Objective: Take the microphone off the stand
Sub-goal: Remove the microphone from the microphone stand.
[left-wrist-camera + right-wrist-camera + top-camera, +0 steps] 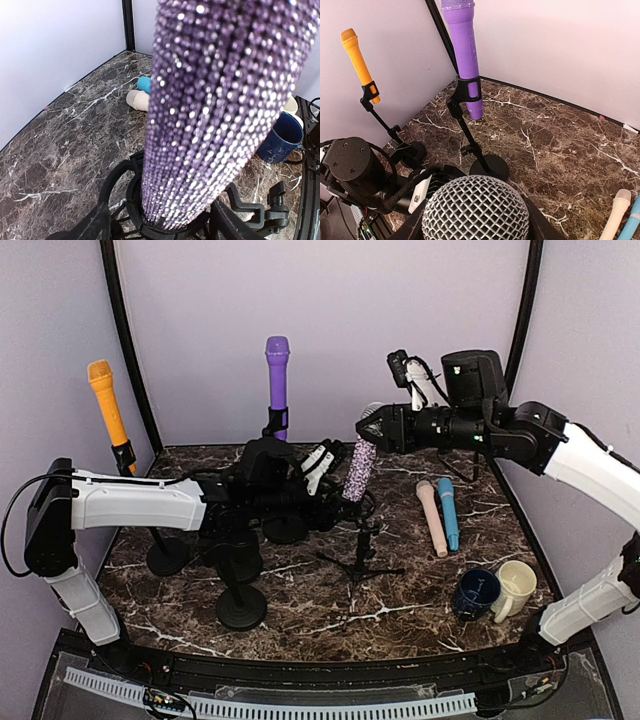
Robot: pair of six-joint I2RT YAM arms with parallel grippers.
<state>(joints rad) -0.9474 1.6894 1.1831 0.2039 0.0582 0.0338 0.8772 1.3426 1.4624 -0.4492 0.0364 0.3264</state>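
Shows lilac sequin glitter on the microphone (220, 110) — white-veined dark brown marble on the table (420, 590), navy on one mug (475, 592).

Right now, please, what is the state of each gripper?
Left gripper: fingers flank the black stand clip; grip cannot be told.
Right gripper: closed on the glittery purple microphone, at its silver mesh head.

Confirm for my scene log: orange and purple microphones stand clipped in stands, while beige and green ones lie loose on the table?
Wrong colour: beside the beige microphone lies a blue microphone, not green, per the top external view. The orange microphone and purple microphone are clipped in stands.
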